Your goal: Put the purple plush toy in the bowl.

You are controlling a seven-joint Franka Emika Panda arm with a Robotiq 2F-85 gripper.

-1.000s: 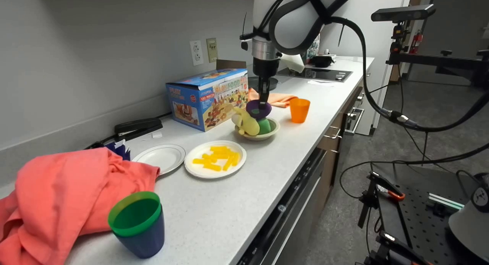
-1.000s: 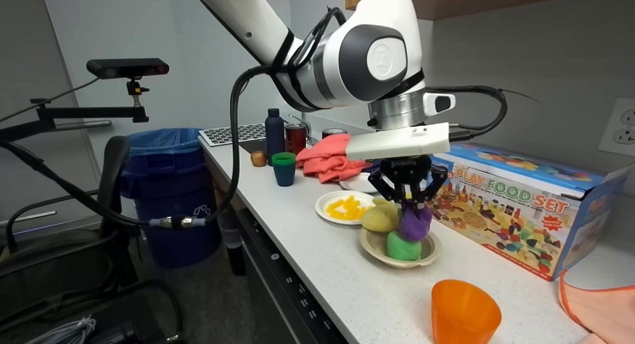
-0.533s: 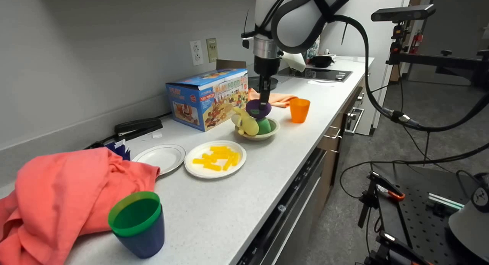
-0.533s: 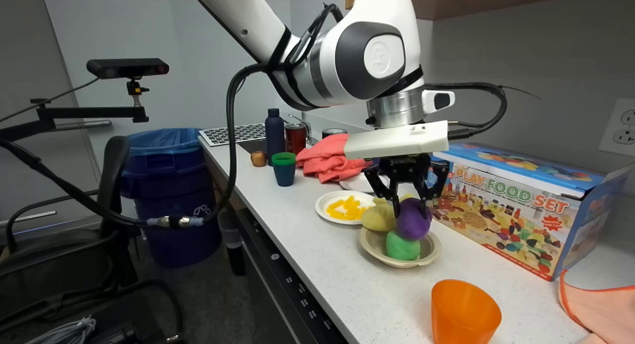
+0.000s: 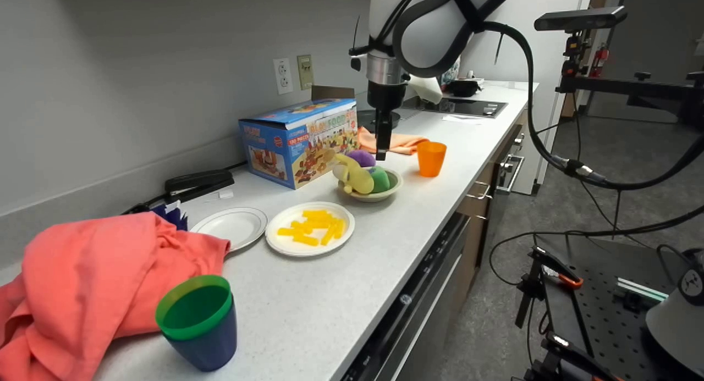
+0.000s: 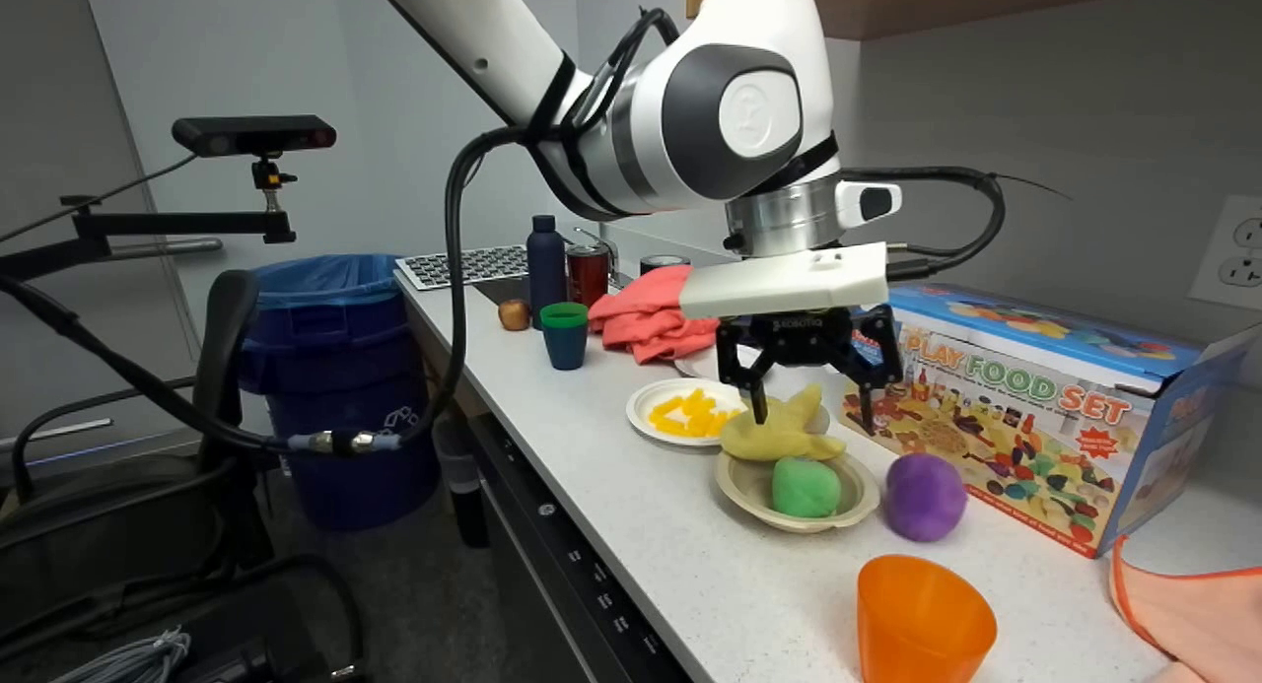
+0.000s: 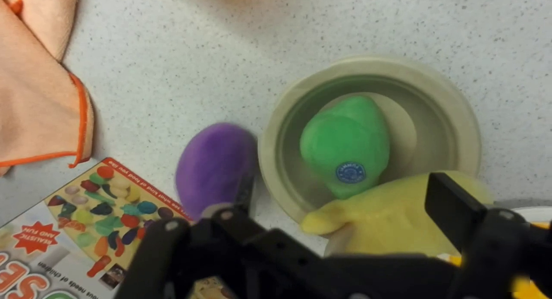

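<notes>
Gripper (image 6: 812,412) spread wide, empty; purple toy (image 7: 215,163) has left its grip and landed on counter (image 7: 164,70), just beside bowl (image 7: 375,66) at nine o'clock in wrist view: likely a miss, needing regrasp.

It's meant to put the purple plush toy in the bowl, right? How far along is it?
Already done: not the goal itself, though a green toy sits in the bowl and a yellow toy lies across its rim.
In hand: nothing; the gripper is open.
Left: the purple plush toy lies on the counter beside the bowl, so it probably needs gripping, lifting and setting inside.
</notes>
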